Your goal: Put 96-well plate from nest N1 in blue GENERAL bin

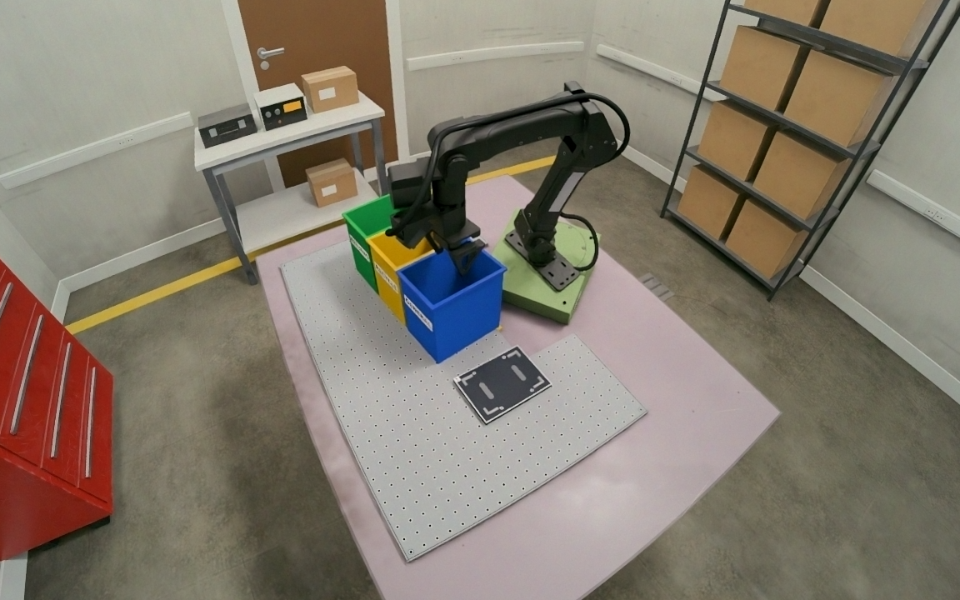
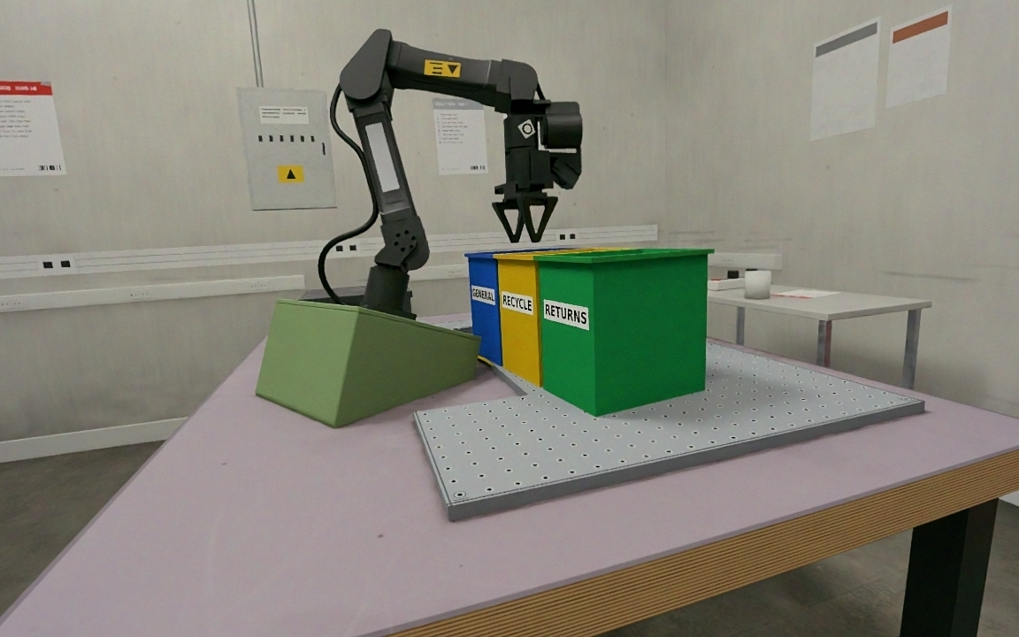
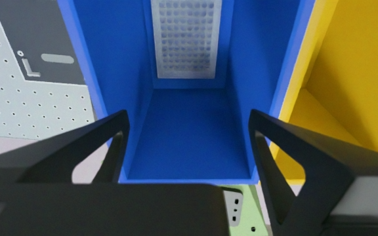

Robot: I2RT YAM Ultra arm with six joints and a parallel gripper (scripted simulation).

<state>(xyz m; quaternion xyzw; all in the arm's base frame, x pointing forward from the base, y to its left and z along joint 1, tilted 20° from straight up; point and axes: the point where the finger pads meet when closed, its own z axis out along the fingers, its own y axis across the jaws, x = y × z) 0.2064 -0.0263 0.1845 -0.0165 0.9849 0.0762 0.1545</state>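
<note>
The clear 96-well plate (image 3: pixel 186 37) lies flat inside the blue GENERAL bin (image 1: pixel 452 302), on its floor in the wrist view. My gripper (image 3: pixel 188 117) (image 2: pixel 524 229) is open and empty, a little above the bin's near rim. The bin (image 2: pixel 484 309) stands upright at the end of the row. The dark plate nest N1 (image 1: pixel 502 383) lies empty on the perforated board in front of the bin; its corner also shows in the wrist view (image 3: pixel 39 42).
The yellow RECYCLE bin (image 2: pixel 518 317) and the green RETURNS bin (image 2: pixel 624 328) stand upright beside the blue one, touching in a row. The green arm base (image 1: pixel 547 268) sits right behind the bins. The perforated board (image 1: pixel 431 417) covers the table's middle.
</note>
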